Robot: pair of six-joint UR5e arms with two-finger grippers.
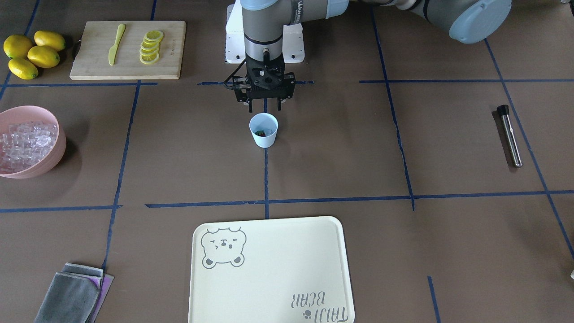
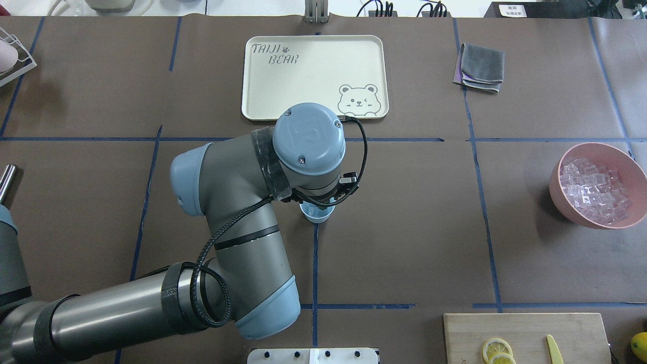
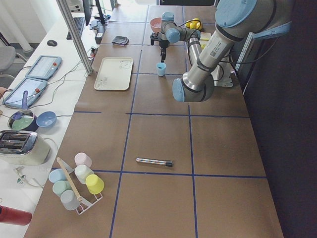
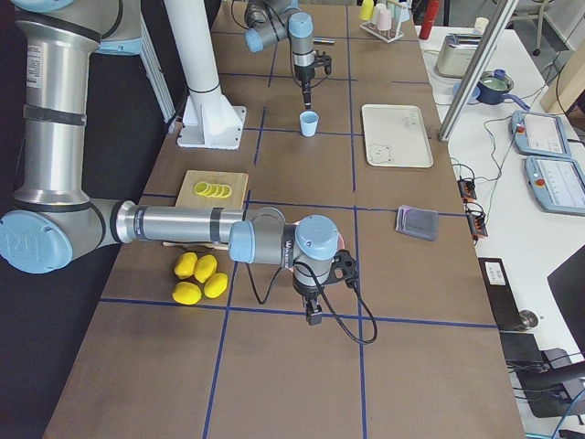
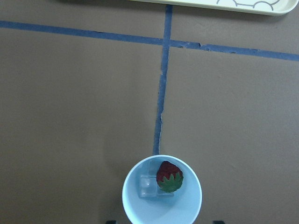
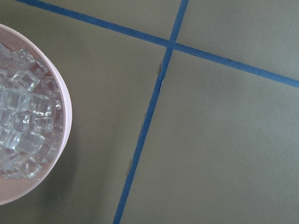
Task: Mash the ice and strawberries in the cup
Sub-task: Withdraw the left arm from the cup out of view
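Observation:
The pale-blue cup (image 1: 263, 134) stands upright at the table's middle on a blue tape line. In the left wrist view the cup (image 5: 133, 205) holds one dark-red strawberry (image 5: 168, 175) with green leaves and a couple of clear ice cubes (image 5: 148, 186). My left gripper (image 1: 265, 106) hangs straight above the cup, open and empty, its fingertips just above the rim. My right gripper (image 4: 313, 317) hovers beside the pink bowl (image 6: 60, 140) of ice (image 6: 21, 121); I cannot tell whether it is open or shut.
A metal rod with a black tip (image 1: 510, 134) lies on my left side of the table. A cream tray (image 1: 269, 269) lies beyond the cup. A cutting board (image 1: 130, 49) with lemon slices and a knife, whole lemons (image 1: 33, 54) and folded cloths (image 1: 71, 296) are on my right side.

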